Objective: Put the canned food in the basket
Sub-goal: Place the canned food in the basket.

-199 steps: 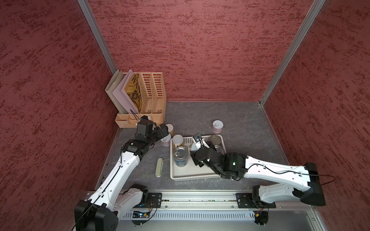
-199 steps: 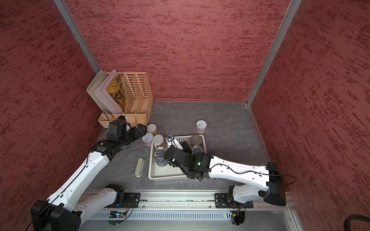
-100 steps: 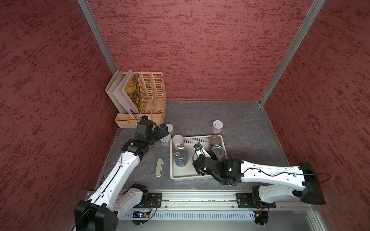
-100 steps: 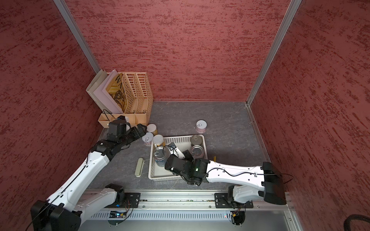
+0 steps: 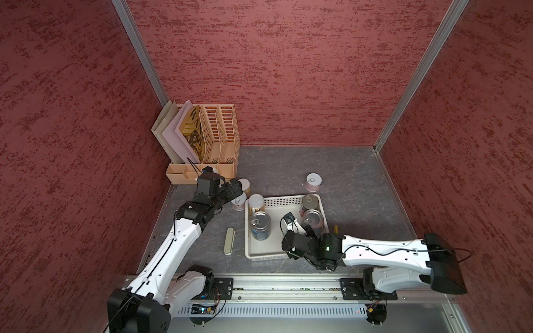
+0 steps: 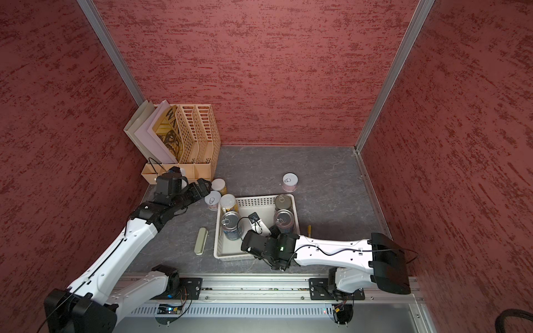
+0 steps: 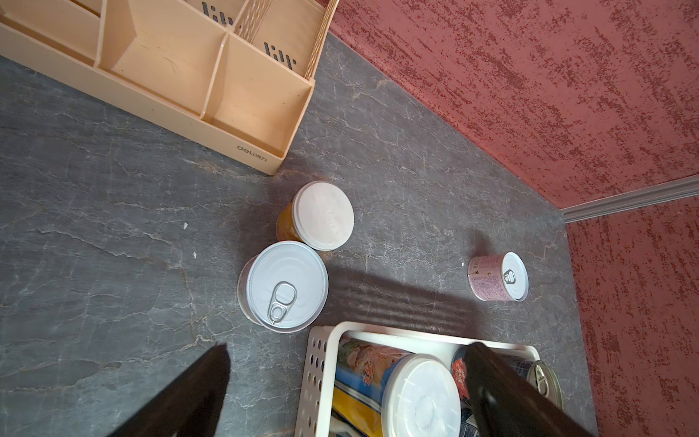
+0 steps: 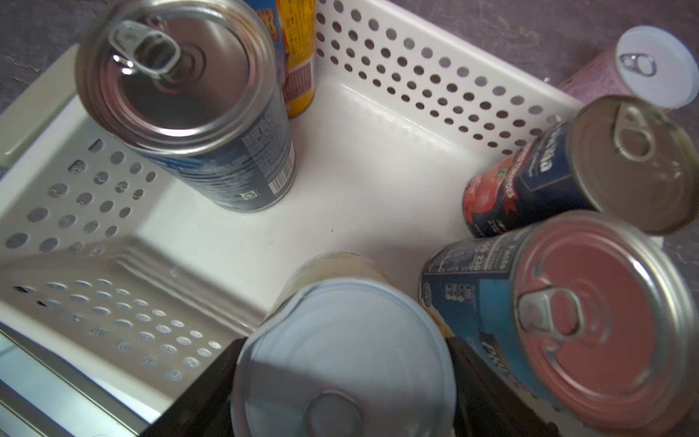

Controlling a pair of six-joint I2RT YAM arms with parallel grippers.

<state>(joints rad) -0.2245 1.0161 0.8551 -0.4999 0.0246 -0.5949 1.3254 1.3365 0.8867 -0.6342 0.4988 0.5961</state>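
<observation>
We see a small white-topped can [image 8: 342,359] upright between the fingers of the right gripper [image 8: 342,350], which is closed part-way onto it, one black finger against each side. The can is inside the basket [image 8: 378,170], over its solid floor; we cannot tell whether it rests there. Just beside this gripper stands a blue-labelled can [image 8: 590,321], with a dark can [image 8: 590,170] past it. Well ahead of the fingertips, at the basket's opposite side, stand a second blue-labelled can [image 8: 181,98] and a slim yellow-labelled can [image 8: 299,56]. A pink can [image 8: 656,64] stands outside the perforated wall.

The left gripper [image 7: 347,350] is spread wide with nothing between its fingers, hanging by the basket's corner. Just ahead of its fingertips a pull-tab white can [image 7: 283,287] stands on the table just beside a flat-lidded can [image 7: 321,215]. Beyond those is the beige file holder [image 7: 212,132]. An olive case [image 5: 229,240] lies between the left arm and the basket.
</observation>
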